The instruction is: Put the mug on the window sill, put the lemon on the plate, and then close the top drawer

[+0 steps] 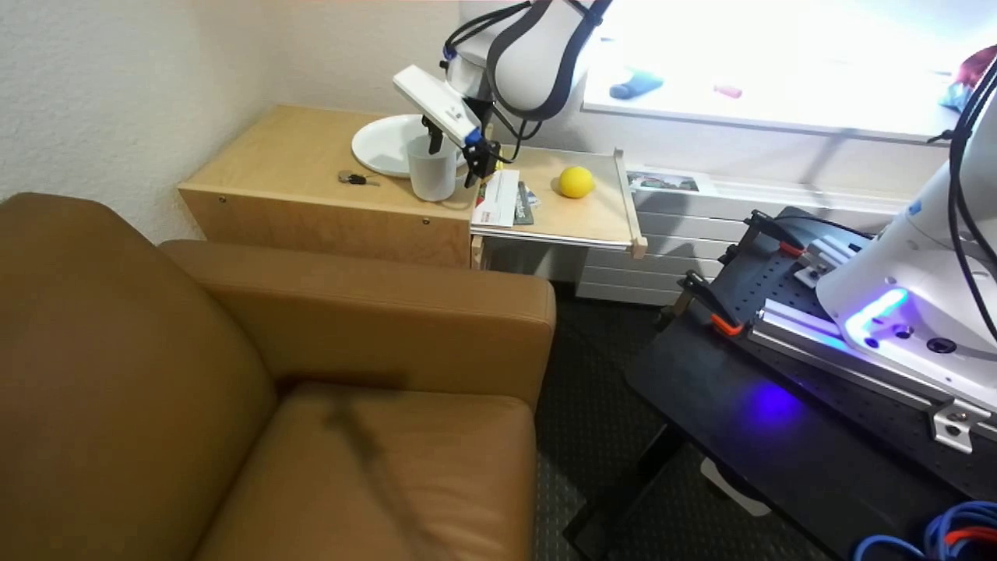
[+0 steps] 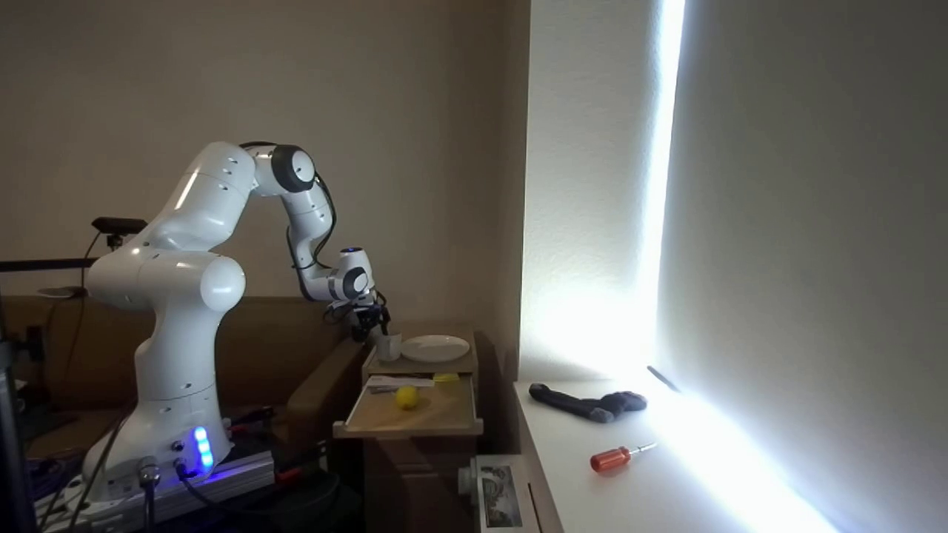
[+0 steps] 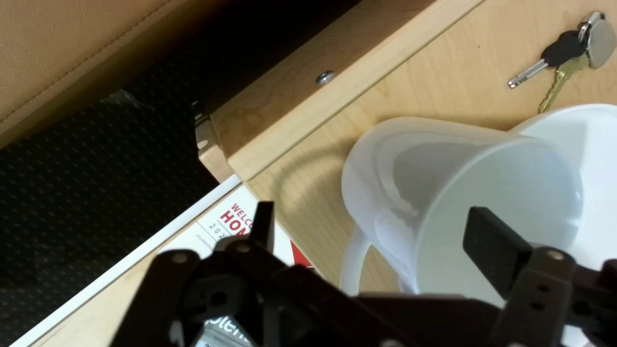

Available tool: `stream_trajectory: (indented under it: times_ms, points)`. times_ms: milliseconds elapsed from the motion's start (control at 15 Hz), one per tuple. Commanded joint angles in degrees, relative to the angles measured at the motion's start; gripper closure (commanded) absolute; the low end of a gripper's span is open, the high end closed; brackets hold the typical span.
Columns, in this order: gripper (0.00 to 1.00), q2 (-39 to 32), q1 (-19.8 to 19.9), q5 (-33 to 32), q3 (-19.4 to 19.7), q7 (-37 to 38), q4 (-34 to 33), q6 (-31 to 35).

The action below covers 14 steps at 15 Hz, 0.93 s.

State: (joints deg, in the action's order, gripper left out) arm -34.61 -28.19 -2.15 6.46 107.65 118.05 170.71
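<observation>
1. On the cabinet (image 1: 311, 140) top, at the corner by the drawer (image 1: 604, 214), the mug (image 1: 432, 178) stood upright, just beside the plate (image 1: 380, 146); whether the two touched could not be told.
2. Gripper (image 3: 370, 217) at the mug, fingers (image 3: 496, 250) spread apart. In the wrist view one finger showed across the mug's mouth, its mate outside the mug on the handle side. Contact with the mug: could not tell.
3. Handle (image 3: 354, 264) pointed toward the drawer.
4. Drawer stood pulled out. Lemon (image 1: 576, 181) lay on its bottom, well apart from the plate, in both exterior views.
5. Papers (image 1: 498, 199) lay in the drawer between lemon and cabinet; a yellow slip (image 2: 446, 377) lay near them. One sheet bore red print, partly hidden by the gripper.
6. Keys (image 3: 565, 48) lay on the cabinet, near the plate's rim.
7. Sill (image 2: 552, 451) held a red-handled screwdriver (image 2: 611, 460) and a dark item (image 2: 589, 404), identity unclear. Glare washed out part of the surface.
8. Arm (image 2: 211, 200) reached down to the cabinet. Sofa (image 1: 374, 312) stood just beside the cabinet.
</observation>
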Motion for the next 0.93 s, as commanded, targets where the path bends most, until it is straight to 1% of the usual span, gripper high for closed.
stream_trajectory:
  times_ms: [0, 267, 333, 400, 467, 867]
  points:
    - [0.0, -0.9, -0.5, 1.1, 0.6, -1.6, -0.5, -0.3]
    - [0.0, -0.5, -0.5, 1.6, 0.4, -1.4, 0.0, 0.0]
    - [0.25, -0.4, -0.1, 1.7, 0.1, -1.9, 0.0, -0.1]
    - [0.27, -0.4, 0.2, 1.8, -0.4, -2.2, 0.0, -0.1]
    - [0.33, -0.4, 0.2, 1.8, -0.4, -2.2, 0.1, -0.1]
    - [0.76, -0.3, 0.1, 1.9, -0.4, -2.2, 0.1, 0.1]
